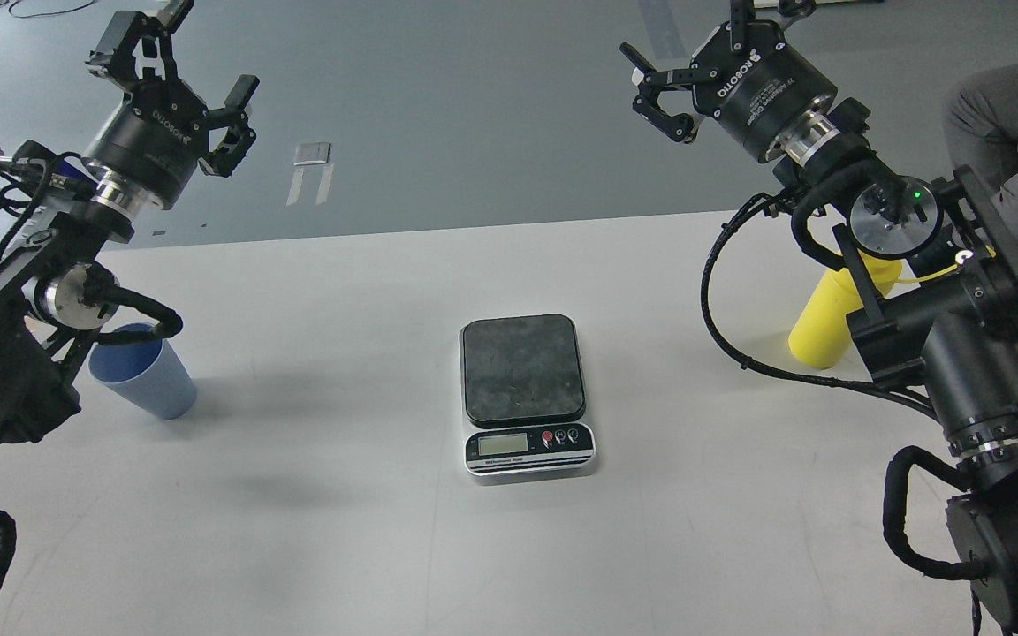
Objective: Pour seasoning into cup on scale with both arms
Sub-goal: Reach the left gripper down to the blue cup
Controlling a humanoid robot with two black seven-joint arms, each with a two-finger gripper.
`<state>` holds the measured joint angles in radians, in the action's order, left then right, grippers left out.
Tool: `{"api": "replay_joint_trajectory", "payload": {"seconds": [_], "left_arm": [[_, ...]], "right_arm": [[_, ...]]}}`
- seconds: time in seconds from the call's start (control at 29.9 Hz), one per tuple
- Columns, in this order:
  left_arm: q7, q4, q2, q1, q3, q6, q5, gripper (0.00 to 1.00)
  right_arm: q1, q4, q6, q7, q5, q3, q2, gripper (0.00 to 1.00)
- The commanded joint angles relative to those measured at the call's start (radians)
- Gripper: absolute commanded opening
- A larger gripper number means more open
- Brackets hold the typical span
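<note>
The scale (527, 393) sits at the middle of the white table with nothing on its dark platform. The light blue cup (145, 374) stands upright at the left, partly behind my left arm. The yellow seasoning bottle (827, 322) stands at the right; its top is hidden behind my right arm. My left gripper (200, 66) is open and empty, raised high above and behind the cup. My right gripper (699, 49) is open and empty, raised high, up and left of the bottle.
The white table (368, 300) ends at a far edge, with grey floor beyond. A person's leg in grey trousers (999, 119) is at the far right. A cable loop from my right arm hangs beside the bottle.
</note>
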<state>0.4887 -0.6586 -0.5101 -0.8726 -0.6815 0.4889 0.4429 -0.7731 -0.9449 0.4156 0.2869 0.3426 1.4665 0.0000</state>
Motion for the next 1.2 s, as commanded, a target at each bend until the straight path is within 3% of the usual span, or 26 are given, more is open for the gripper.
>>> {"api": "replay_joint_trajectory", "payload": {"seconds": [0.0,0.27,0.37,0.6,0.97,1.17], "left_arm": [[0.000,-0.029,-0.043,-0.009,-0.003,0.000,0.147,0.98],[0.000,-0.378,-0.309,-0.003,0.000,-0.009,0.641,0.98],[0.000,-0.466,-0.390,0.020,0.003,-0.144,0.936,0.98],[0.000,-0.458,-0.484,0.159,0.020,-0.409,1.420,0.98],[0.000,-0.355,-0.579,0.267,0.080,-0.443,1.462,0.98],[0.000,-0.283,-0.564,0.299,0.100,-0.441,1.452,0.96]], "right_arm": [[-0.005,0.000,0.002,0.000,0.001,0.000,0.000,1.00],[0.000,-0.002,0.000,0.000,0.001,0.002,0.000,1.00],[-0.006,-0.002,0.000,0.000,0.001,0.000,0.000,1.00],[-0.003,-0.003,-0.001,0.000,0.001,-0.002,0.000,1.00],[-0.006,-0.003,-0.001,0.000,0.001,0.000,0.000,1.00],[-0.006,-0.003,-0.003,0.000,0.001,-0.002,0.000,1.00]]}}
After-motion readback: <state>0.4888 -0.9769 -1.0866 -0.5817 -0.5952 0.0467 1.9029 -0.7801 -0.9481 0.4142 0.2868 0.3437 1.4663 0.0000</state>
